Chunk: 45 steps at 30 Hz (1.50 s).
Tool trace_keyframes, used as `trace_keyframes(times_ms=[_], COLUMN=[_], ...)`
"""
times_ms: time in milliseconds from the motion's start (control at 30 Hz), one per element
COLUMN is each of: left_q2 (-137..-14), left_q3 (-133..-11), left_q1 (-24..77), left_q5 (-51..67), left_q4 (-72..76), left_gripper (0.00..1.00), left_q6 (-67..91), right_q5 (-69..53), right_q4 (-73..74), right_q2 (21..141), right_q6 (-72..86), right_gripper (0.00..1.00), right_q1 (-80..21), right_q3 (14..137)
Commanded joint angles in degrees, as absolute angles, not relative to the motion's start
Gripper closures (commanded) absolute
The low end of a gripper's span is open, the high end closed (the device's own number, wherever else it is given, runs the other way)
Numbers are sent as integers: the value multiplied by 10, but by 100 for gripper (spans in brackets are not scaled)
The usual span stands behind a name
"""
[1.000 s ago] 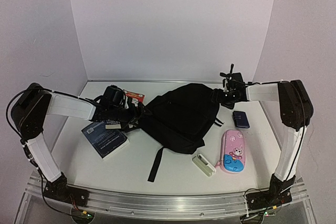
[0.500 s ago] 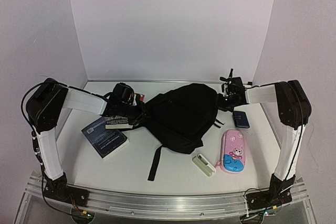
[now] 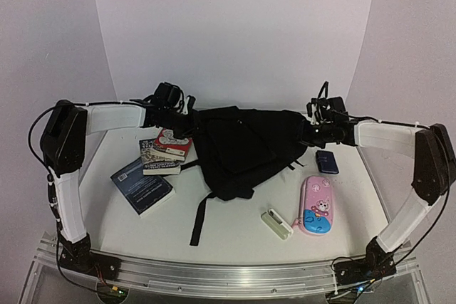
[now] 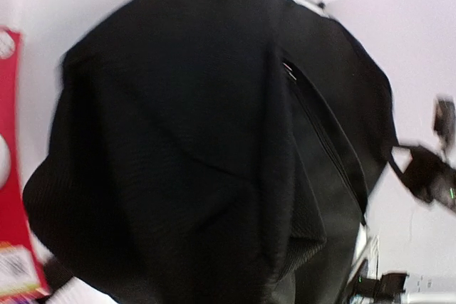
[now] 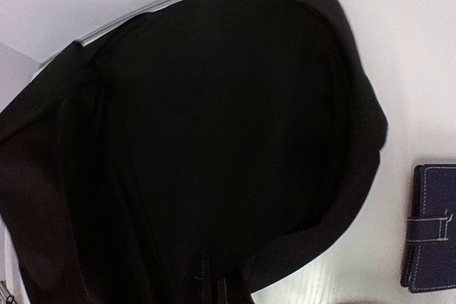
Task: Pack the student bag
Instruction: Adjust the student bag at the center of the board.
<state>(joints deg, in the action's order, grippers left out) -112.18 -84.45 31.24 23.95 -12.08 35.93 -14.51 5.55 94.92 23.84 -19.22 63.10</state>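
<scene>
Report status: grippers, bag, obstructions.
Left gripper and right gripper both shut on black backpack, stretched between them. Books, pink pencil case, navy wallet lie alongside.

We see a white table [image 3: 235,243]; on its left lies a dark blue book [image 3: 141,187], and just behind it a grey book [image 3: 155,161] with a red booklet [image 3: 173,144] on top; the black student bag [image 3: 239,151] rests its lower part in the middle; on the right lie a small white box [image 3: 276,223], a pink pencil case [image 3: 316,206] and a navy wallet [image 3: 327,161].

- From high behind both bases: looks down over the whole table [image 3: 228,243].
- From each wrist: faces the student bag [image 4: 178,140] up close, shared with the top view.
</scene>
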Motion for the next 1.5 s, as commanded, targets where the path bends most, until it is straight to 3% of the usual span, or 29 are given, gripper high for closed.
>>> trace_keyframes(times_ms=[0, 133, 267, 433, 500, 567, 700, 933, 1133, 1467], left_q2=[-1167, -1245, -1307, -1236, -1186, -1135, -1040, -937, -902, -952], left_q3=[-923, -1033, -1129, -1054, -998, -942, -807, -626, -571, -538], left_q1=[235, 207, 200, 200, 200, 200, 204, 243, 274, 311], left_q5=[238, 275, 265, 190, 165, 152, 156, 185, 188, 260], left_q4=[-79, -94, -168, -183, -181, -189, -183, -137, -129, -20], left_gripper=[100, 98, 69, 29, 21, 18, 15, 14, 13, 13], left_q6=[337, 306, 256, 216, 212, 219, 275, 391, 439, 511], right_q5=[-155, -110, -63, -47, -52, -54, -56, -42, -32, -38], right_q4=[62, 54, 50, 52, 53, 63, 102, 112, 114, 67], right_q2=[902, 912, 922, 903, 890, 878, 877, 881, 855, 861], right_q6=[281, 325, 349, 328, 315, 310, 307, 337, 370, 470], right_gripper=[100, 100, 99, 39, 25, 18, 18, 33, 25, 31], right_q1=[-260, -342, -375, -385, -389, -394, -406, -433, -438, -482], right_q3=[617, 619, 618, 600, 589, 579, 567, 532, 509, 471])
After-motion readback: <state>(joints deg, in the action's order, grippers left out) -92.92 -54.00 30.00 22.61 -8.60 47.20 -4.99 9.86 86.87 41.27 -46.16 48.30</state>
